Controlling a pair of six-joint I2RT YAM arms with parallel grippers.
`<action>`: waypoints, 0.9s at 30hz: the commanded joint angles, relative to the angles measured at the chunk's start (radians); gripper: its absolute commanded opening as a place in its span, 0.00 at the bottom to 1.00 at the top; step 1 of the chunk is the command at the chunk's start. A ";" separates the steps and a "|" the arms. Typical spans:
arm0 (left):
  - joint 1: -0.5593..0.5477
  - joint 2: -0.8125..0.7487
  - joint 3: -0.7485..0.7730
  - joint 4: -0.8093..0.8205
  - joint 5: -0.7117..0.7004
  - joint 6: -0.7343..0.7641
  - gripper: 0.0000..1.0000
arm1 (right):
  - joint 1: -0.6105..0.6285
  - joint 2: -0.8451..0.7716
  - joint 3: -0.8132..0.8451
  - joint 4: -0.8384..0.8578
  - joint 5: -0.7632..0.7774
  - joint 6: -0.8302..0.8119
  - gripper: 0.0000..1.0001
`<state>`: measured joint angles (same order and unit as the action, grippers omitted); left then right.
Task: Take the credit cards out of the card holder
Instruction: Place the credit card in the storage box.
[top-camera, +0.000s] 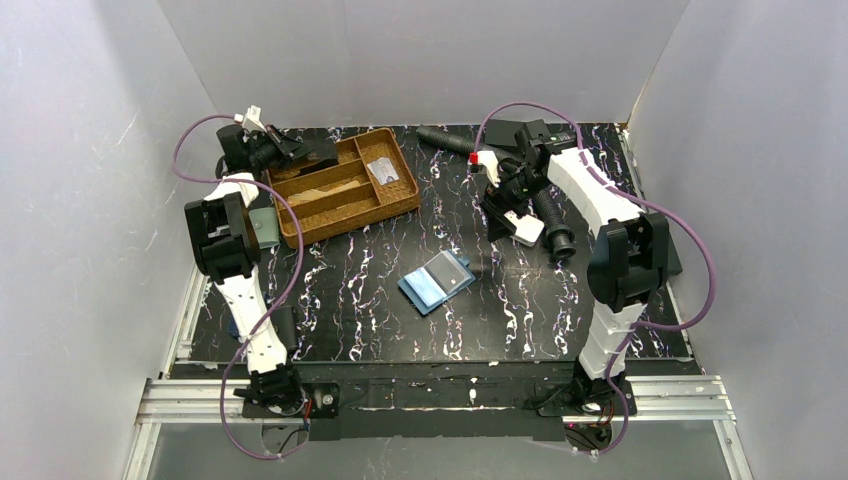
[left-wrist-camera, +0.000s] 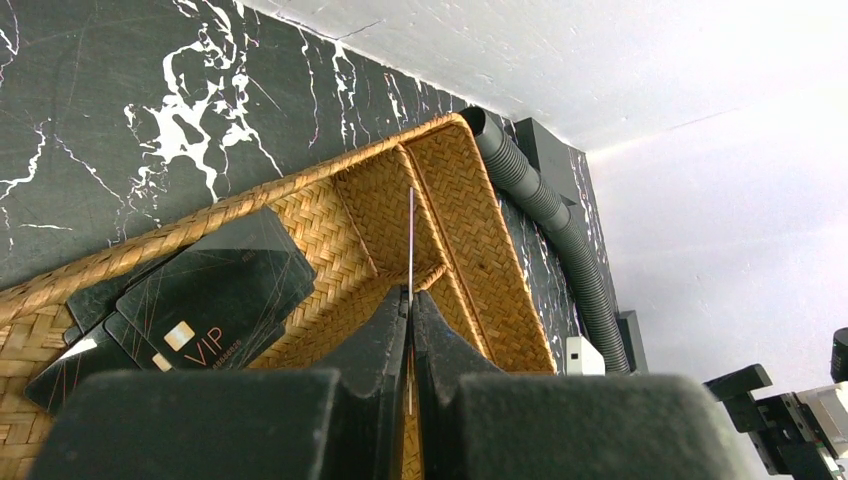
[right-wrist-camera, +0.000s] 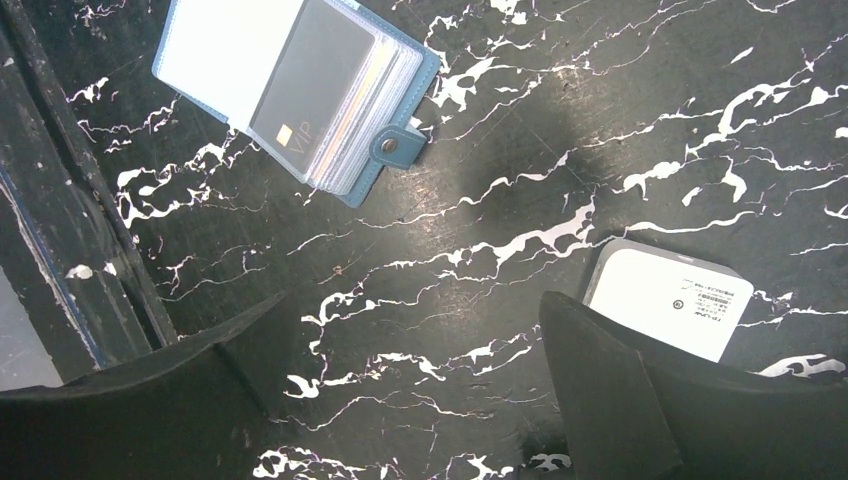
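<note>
At the left claw (left-wrist-camera: 410, 300), tips pinch a card (left-wrist-camera: 411, 235) edge-on above the tray (left-wrist-camera: 480, 230). Lower it between the woven walls before release, beside the black cards (left-wrist-camera: 215, 290). Right claw (right-wrist-camera: 410, 335) hangs spread over the tabletop (right-wrist-camera: 600, 150), box (right-wrist-camera: 668, 305) just beside. Holder (right-wrist-camera: 400, 150) lies open mid-tabletop, room all round.

Teal holder (top-camera: 436, 282) open on table (top-camera: 350, 300), grey VIP card (right-wrist-camera: 310, 92) sleeved; black VIP cards (left-wrist-camera: 210, 290) in basket (left-wrist-camera: 470, 230), one card (left-wrist-camera: 410, 240) pinched edge-on above.
</note>
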<state>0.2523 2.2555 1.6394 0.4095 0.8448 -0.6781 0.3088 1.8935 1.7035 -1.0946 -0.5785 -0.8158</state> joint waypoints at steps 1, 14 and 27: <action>0.010 0.011 0.020 0.031 -0.014 -0.006 0.00 | -0.004 -0.016 0.004 0.018 0.003 0.028 0.98; 0.028 0.073 0.038 0.024 -0.064 0.005 0.05 | -0.002 -0.029 -0.002 0.014 -0.010 0.030 0.98; 0.025 -0.047 0.094 -0.356 -0.270 0.095 0.50 | -0.002 -0.093 -0.043 0.023 -0.032 0.026 0.98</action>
<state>0.2741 2.3276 1.6596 0.2466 0.6693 -0.6491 0.3088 1.8767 1.6707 -1.0760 -0.5793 -0.7887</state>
